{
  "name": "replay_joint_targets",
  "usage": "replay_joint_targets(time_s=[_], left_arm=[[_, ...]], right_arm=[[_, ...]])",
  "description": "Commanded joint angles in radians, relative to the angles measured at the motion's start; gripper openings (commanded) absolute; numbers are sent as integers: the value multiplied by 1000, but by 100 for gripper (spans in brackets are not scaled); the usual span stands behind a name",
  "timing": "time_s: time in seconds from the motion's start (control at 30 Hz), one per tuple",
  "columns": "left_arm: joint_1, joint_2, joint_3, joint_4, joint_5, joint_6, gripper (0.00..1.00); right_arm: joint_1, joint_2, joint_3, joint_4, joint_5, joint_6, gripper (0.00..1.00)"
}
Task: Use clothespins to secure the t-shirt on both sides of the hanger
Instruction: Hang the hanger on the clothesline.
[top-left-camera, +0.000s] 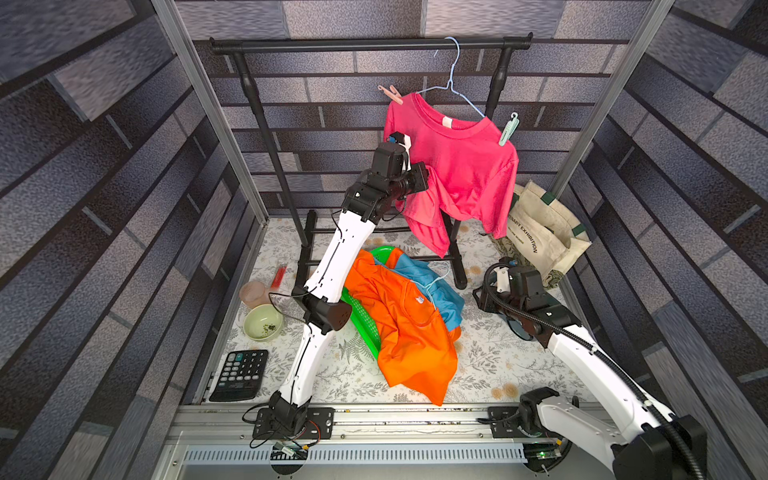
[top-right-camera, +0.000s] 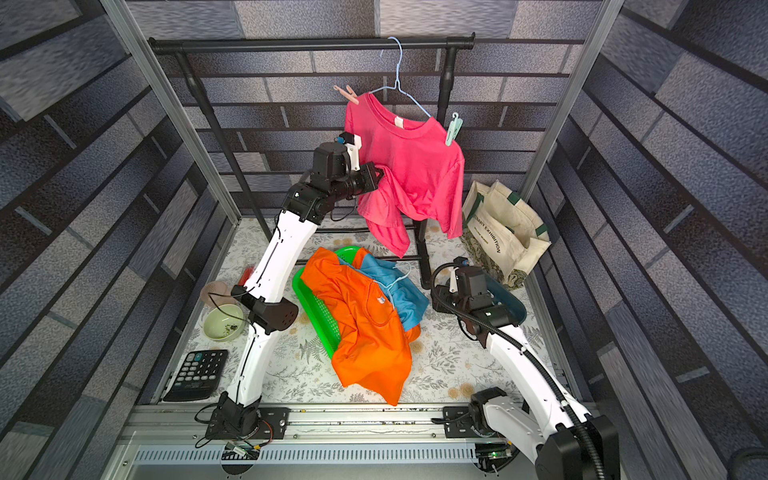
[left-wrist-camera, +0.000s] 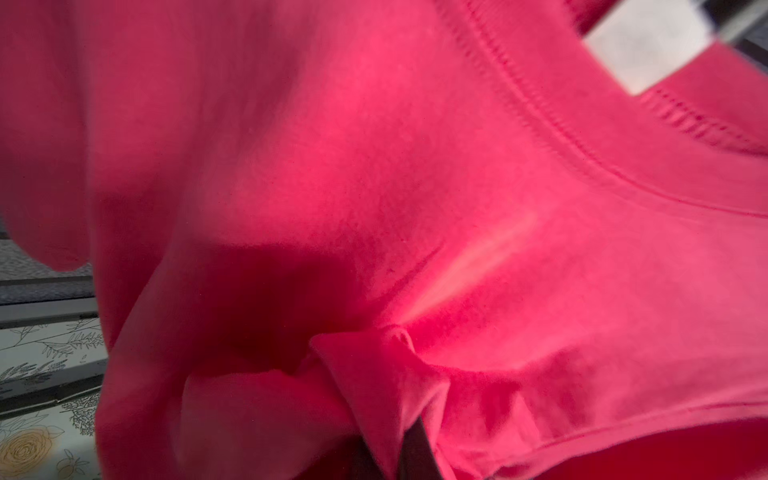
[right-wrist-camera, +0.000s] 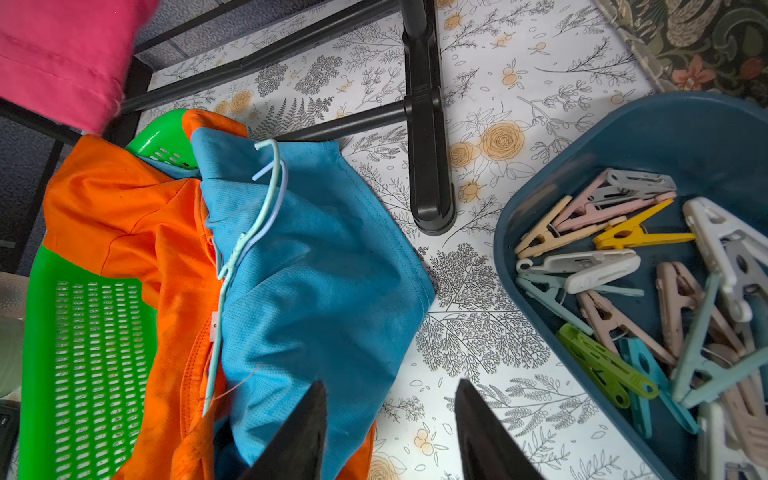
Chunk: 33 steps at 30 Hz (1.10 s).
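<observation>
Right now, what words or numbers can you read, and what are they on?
"ENARY EXHIBITION": on the cream canvas tote bag; the word's start is hidden, and the smaller line beneath is blurred.
Keys of the black calculator: too small to read.
The white neck label of the pink t-shirt: nothing readable.

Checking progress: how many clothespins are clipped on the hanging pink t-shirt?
2. A pink clothespin on one shoulder of the t-shirt, a mint clothespin on the opposite shoulder. Folds could hide more.

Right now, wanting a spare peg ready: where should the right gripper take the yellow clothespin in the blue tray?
Likely from above, across its splayed handle legs: the yellow clothespin lies on its side, uncovered, so the open right gripper can straddle them.
</observation>
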Motion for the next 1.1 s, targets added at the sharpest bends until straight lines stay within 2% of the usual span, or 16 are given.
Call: replay_joint_targets(time_s=[0.0, 0.03, 0.07, 0.1, 0.17, 0.2, 0.37, 0.53, 0.67, 0.83, 0.97, 1.07], left_arm=[[23, 110, 10, 82, 19, -78, 0], [27, 135, 16, 98, 27, -96, 0], [32, 160, 18, 123, 43, -115, 5], [34, 184, 19, 149, 61, -134, 27], [38, 227, 18, 175, 85, -155, 83], [37, 245, 21, 173, 96, -160, 99], [50, 260, 24, 82, 127, -147, 100], [47, 193, 26, -62, 111, -56, 100], [26, 133, 26, -210, 59, 30, 100], [-54, 57, 26, -386, -69, 124, 100], [-171, 3, 26, -457, -261, 226, 100], [-231, -32, 26, -508, -384, 241, 100]], right_arm=[[-4, -3, -15, 3, 28, -23, 51], [-4, 0, -15, 2, 31, -26, 51], [-4, 2, -15, 1, 34, -27, 51], [-4, 4, -14, 0, 35, -29, 51], [-4, 10, -15, 1, 37, -31, 51], [-4, 15, -15, 1, 35, -31, 51], [-4, 24, -21, 22, -17, -21, 52], [-4, 41, -2, 34, -139, -9, 53], [-2, 41, 3, 37, -222, 12, 46], [58, -17, -10, 18, -183, 11, 41], [142, -59, -16, -10, -129, 1, 39], [198, -87, -19, -21, -121, 1, 39]])
